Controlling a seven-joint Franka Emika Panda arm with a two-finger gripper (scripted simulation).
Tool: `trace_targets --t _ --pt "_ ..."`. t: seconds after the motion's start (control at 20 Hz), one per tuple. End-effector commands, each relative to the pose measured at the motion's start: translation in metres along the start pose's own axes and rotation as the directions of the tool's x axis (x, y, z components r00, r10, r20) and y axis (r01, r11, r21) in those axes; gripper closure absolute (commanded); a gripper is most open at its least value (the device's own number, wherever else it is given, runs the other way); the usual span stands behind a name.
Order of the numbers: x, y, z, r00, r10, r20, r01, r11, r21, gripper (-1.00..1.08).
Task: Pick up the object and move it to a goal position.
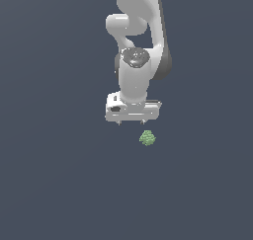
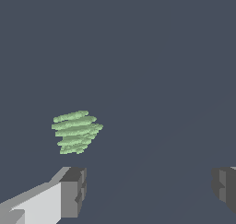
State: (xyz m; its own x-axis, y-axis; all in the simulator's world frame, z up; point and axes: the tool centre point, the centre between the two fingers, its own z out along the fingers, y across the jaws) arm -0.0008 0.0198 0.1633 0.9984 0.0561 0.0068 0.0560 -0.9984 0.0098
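Note:
The object (image 1: pixel 147 138) is a small light-green bumpy blob lying on the dark grey floor. In the wrist view the object (image 2: pixel 76 131) shows as a ridged green lump, just beyond one fingertip and off to that side rather than between the two. My gripper (image 1: pixel 131 122) hangs from the white arm above the floor, a little toward the exterior view's left of the object and apart from it. In the wrist view the gripper (image 2: pixel 150 191) stands open, with its grey fingertips (image 2: pixel 73 191) wide apart and nothing between them.
The white arm (image 1: pixel 138 41) rises behind the gripper to the frame's top edge. A flat dark grey floor (image 1: pixel 54 184) fills both views, with no other object in sight.

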Motion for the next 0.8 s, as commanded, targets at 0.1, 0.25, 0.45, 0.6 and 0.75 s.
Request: trace_targets --t 0.1,0.25,0.45,0.6,0.75 --pt "0.0 0.0 0.001 1.0 -0.004 0.001 0.004 1.0 -0.001 -0.92" --pt "-0.002 0.003 0.004 1.0 -0.022 0.006 0.022 1.0 -0.009 -0.92" --pt "-0.004 0.006 0.01 0.999 -0.05 0.015 0.05 0.999 -0.02 -0.92" --pt "-0.004 0.006 0.011 0.998 -0.053 0.016 0.053 0.998 -0.021 -0.92" --pt "-0.004 0.006 0.01 0.998 -0.053 0.015 0.053 0.998 -0.02 -0.92"
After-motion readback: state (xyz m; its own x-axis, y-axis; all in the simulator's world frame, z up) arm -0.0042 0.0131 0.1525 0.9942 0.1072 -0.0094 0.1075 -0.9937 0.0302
